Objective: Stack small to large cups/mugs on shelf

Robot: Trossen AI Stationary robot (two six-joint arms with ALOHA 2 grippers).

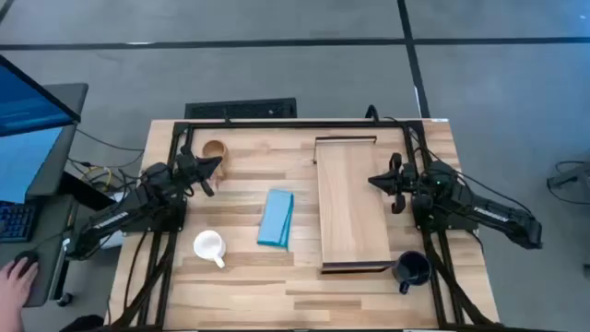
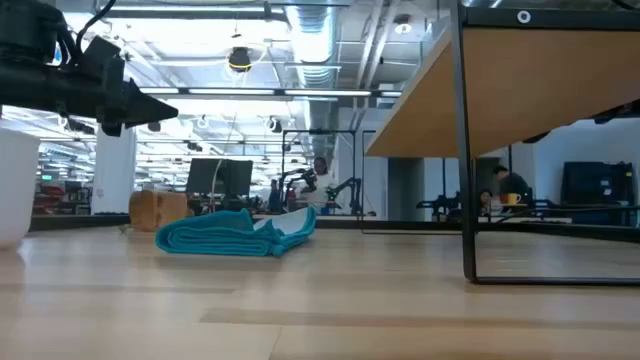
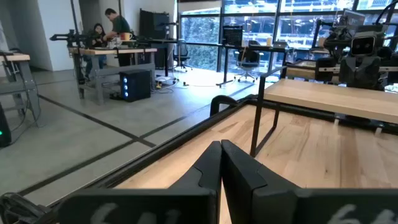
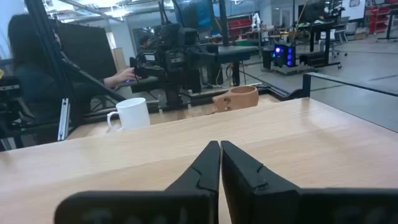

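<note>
The small light-brown wooden cup [image 1: 214, 150] [image 4: 239, 98] stands at the table's far left. The white mug [image 1: 209, 245] [image 4: 132, 114] [image 2: 14, 185] stands upright at the near left. At the near right, beside the shelf's near end, is the dark navy mug [image 1: 412, 269]. The shelf [image 1: 350, 203] [image 2: 500, 90] is a long light-wood board on dark brackets, right of centre. My left gripper [image 1: 210, 175] [image 3: 221, 149] hovers shut just near of the wooden cup. Over the shelf's right side my right gripper [image 1: 373, 180] [image 4: 220, 149] is shut, pointing toward the table's left.
A folded blue cloth [image 1: 277, 218] [image 2: 235, 232] lies between the white mug and the shelf. A dark metal frame [image 1: 277, 123] runs along the table's far edge. A person's hand [image 1: 17, 277] rests left of the table, beside a monitor [image 1: 28, 101].
</note>
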